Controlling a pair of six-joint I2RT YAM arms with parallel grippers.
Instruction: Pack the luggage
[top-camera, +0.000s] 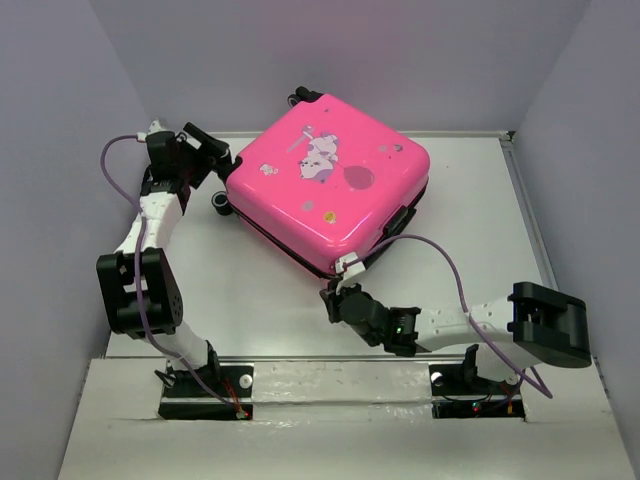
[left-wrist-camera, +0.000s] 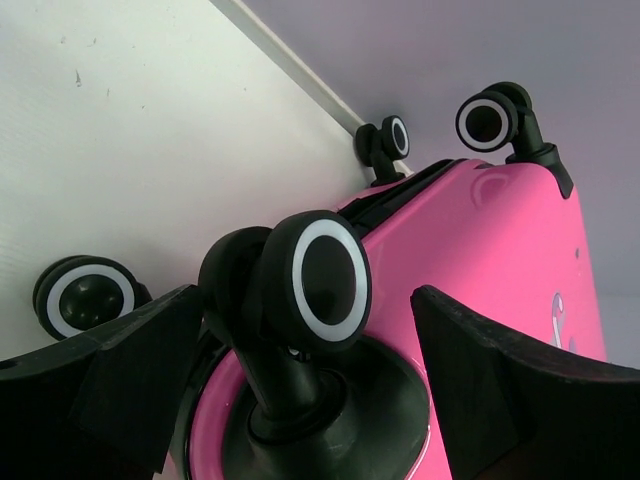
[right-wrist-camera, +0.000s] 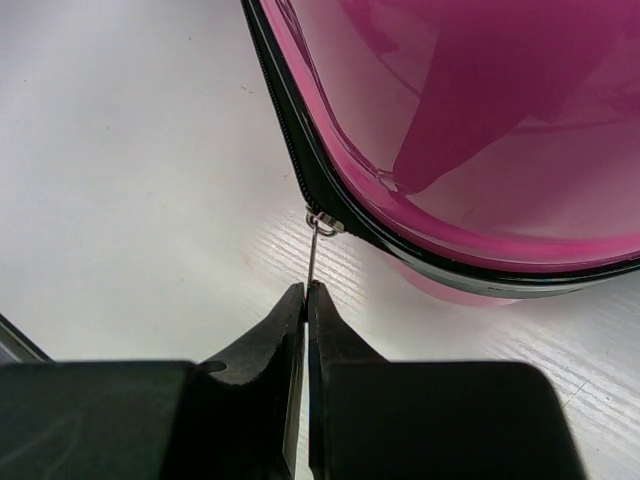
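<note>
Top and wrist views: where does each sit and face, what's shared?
Top external: above and behind, looking down on the luggage; left arm, right arm show.
Left wrist: on the left arm, facing a wheel inside the open left gripper.
Right wrist: looking down at the zipper pull in the shut right gripper.
Shared: luggage in all three.

The luggage (top-camera: 330, 185) crowds the far middle of the table (top-camera: 250, 290), wheels (top-camera: 303, 96) nearly at the back wall (top-camera: 350, 60); open surface lies in front and right.

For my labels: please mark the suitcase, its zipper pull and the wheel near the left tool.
suitcase (top-camera: 330, 190), top view, pink lid.
zipper pull (right-wrist-camera: 313, 255), right wrist view, metal tab.
wheel (left-wrist-camera: 325, 280), left wrist view, black hub.
</note>
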